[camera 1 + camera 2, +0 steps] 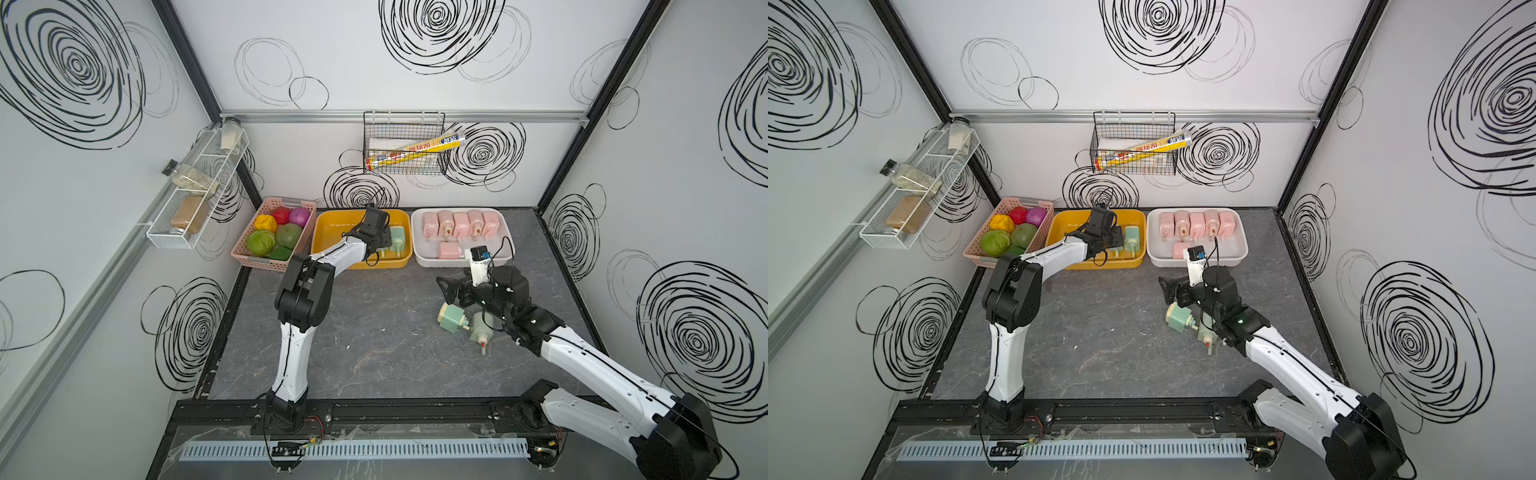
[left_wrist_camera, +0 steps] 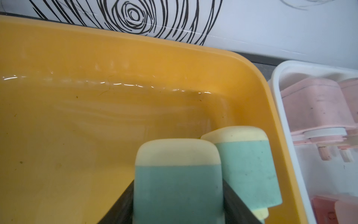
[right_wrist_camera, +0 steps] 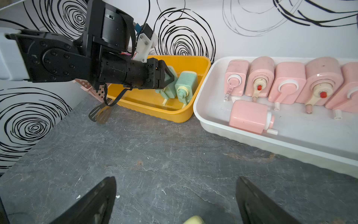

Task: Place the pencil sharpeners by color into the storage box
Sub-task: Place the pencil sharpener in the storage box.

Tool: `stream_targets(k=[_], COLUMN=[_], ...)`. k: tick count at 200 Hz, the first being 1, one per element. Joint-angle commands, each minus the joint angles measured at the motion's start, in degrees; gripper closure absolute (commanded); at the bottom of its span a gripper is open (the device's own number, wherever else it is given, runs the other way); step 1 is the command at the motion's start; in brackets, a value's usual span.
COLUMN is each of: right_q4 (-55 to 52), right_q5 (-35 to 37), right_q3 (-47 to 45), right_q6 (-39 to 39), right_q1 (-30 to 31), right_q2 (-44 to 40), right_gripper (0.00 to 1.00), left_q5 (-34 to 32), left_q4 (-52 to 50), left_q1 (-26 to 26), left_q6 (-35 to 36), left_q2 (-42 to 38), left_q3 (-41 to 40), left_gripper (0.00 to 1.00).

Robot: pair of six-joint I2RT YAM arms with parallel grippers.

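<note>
A mint green sharpener, a rounded matte plastic box with a cream cap, is pinched between the black fingers of the left claw inside the glossy yellow bin, just beside a second green sharpener. Six pale pink sharpeners of the same shape sit in the smooth white tray next to the bin, five in a row and one lying in front. Two more green sharpeners lie close together on the dark marbled surface, near the right claw, whose jaws stand wide with nothing between them.
</note>
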Motion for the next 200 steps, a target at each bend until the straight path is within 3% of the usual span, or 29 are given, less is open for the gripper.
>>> stream_targets(k=[1, 104, 200], right_q4=[-1.36, -2.06, -1.79], right_q5=[0.35, 0.50, 0.32], right_q3=[-0.43, -1.31, -1.60], right_q6=[-0.26, -0.47, -0.29], right_q1=[-0.21, -0.41, -0.57], right_q2=[-1.47, -3.03, -3.16], right_gripper=[0.00, 0.00, 0.00], left_q5=[-1.77, -1.08, 3.02], left_q4=[1.88, 0.68, 1.73], left_q1=[-0.38, -0.33, 1.64], left_q6=[-0.42, -2.53, -3.82], left_q2=[0.75, 3.70, -1.36], left_q3=[1.43, 3.03, 1.89], left_gripper=[0.71, 0.28, 0.18])
